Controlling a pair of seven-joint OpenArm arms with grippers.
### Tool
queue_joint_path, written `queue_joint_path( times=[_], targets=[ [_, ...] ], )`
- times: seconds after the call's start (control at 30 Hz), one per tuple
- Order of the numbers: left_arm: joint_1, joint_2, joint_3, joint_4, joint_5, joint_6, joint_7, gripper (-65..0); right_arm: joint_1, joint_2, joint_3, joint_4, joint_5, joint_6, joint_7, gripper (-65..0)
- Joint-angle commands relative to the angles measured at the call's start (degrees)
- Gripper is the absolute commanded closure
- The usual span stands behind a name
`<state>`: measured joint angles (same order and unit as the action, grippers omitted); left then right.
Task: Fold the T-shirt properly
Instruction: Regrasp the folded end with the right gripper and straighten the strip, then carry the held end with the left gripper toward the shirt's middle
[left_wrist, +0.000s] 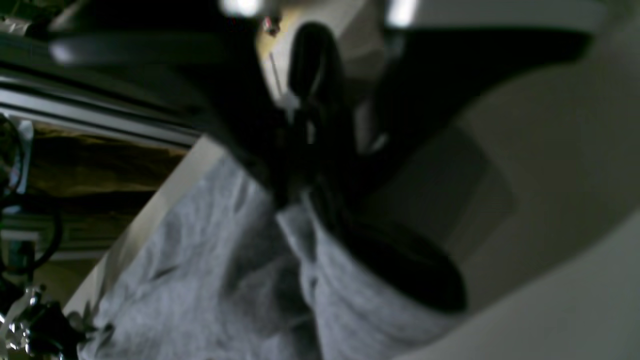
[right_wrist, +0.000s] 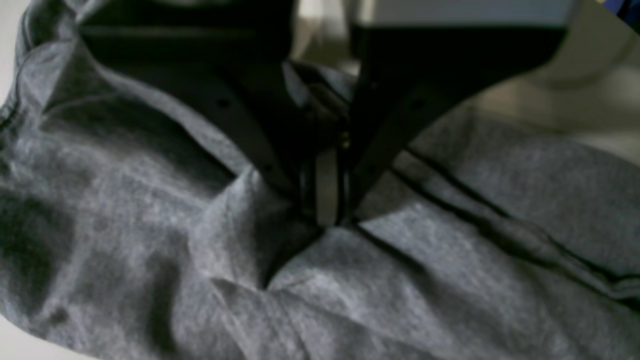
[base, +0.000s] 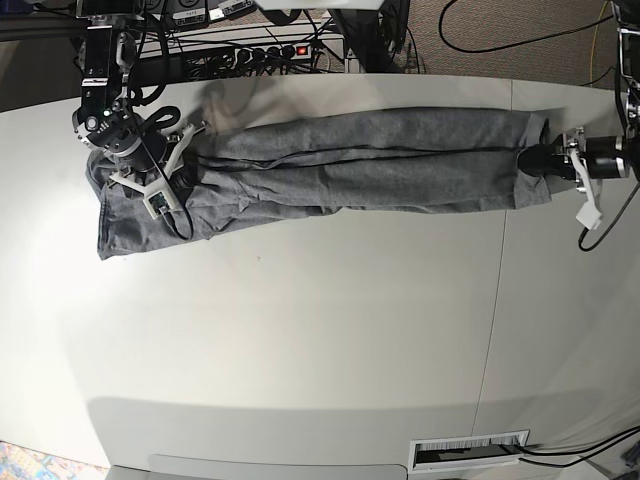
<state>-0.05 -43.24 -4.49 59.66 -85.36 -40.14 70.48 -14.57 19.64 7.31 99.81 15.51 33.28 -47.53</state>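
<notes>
The grey T-shirt (base: 350, 165) lies stretched in a long, creased band across the far part of the white table (base: 300, 330). At its left end in the base view, my right gripper (base: 145, 155) holds the cloth. The right wrist view shows that gripper (right_wrist: 325, 215) shut, with a pinch of the T-shirt (right_wrist: 425, 260) puckered at its tips. At the band's right end, my left gripper (base: 540, 160) meets the cloth. In the blurred left wrist view its dark fingers (left_wrist: 390, 260) close around a bunched fold of the T-shirt (left_wrist: 210, 270).
A power strip and cables (base: 270, 50) lie behind the table's far edge. A table seam (base: 497, 300) runs down the right side, and a slotted vent (base: 470, 452) sits at the front edge. The left wrist view shows the table edge (left_wrist: 150, 210) beside the cloth.
</notes>
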Motion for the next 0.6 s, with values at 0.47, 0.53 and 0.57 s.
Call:
queue_joint_path(
  times=[0.47, 0.53, 0.57],
  targets=[
    [-9.0, -0.5, -0.3, 7.5, 0.4, 1.8, 6.1, 0.0, 0.3, -1.9, -5.4, 0.3, -1.7, -0.3, -3.5, 0.0],
    [-8.0, 0.2, -0.3, 12.2, 0.4, 1.8, 6.6, 0.0, 0.5, -1.9, -7.4, 0.3, -2.3, -0.3, -2.8, 0.0],
    [-7.2, 0.5, -0.3, 14.8, 0.4, 1.7, 6.6, 0.0, 0.7, -1.9, -8.2, 0.3, -2.7, -0.3, -2.6, 0.0]
  ],
)
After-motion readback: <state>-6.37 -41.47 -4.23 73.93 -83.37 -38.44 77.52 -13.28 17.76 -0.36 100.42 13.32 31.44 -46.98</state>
